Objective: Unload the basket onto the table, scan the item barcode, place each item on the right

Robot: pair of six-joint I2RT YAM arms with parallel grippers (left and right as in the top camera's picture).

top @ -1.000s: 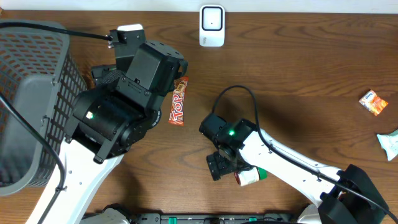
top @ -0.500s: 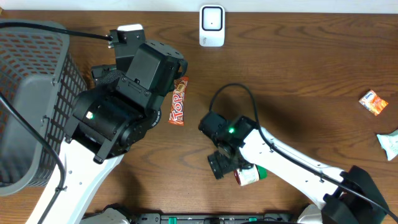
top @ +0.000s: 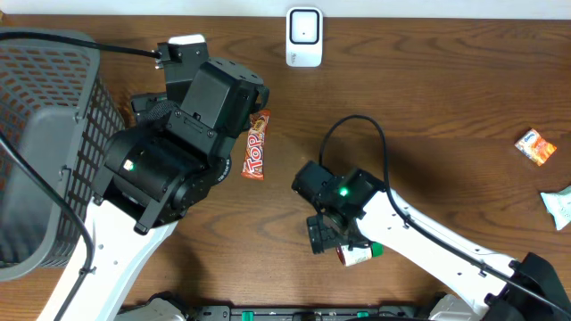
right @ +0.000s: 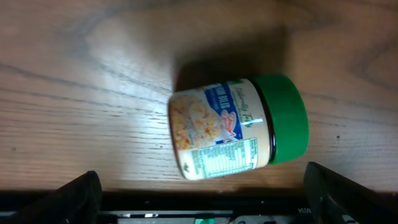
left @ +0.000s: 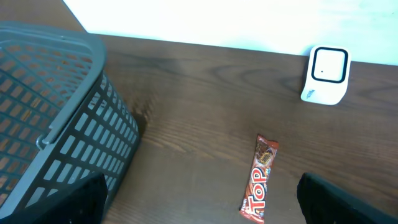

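Plainly, both arms are empty-handed. We see the right gripper [right: 212,198] spread as wide as it goes, its two fingers [right: 78,198] showing only at the lower corners of the right wrist view, with nothing between them. The jar [right: 237,127] lies on its side on the bench [top: 428,89] just ahead of those fingers, and neither one touches it. Its green lid [right: 285,118] points to the right of that view, and the white label [right: 211,134] faces up with a printed panel along its lower edge; we cannot make out a barcode there. From overhead, the jar [top: 359,254] pokes out from under the right gripper [top: 328,236], close to the near edge of the bench.

The left gripper [left: 211,205] is likewise fully open and holds nothing, hanging above the bench. Below it in the left wrist view lies the bar [left: 260,180], lengthwise on the wood, apart from both fingers. The scanner [top: 304,37] stands at the far edge of the bench, well apart from the jar, and the bar [top: 256,144] lies between the two. The basket [top: 80,98] sits at the left end, beside the left arm. Over at the right end we see a small orange packet [top: 535,147], far from both grippers.
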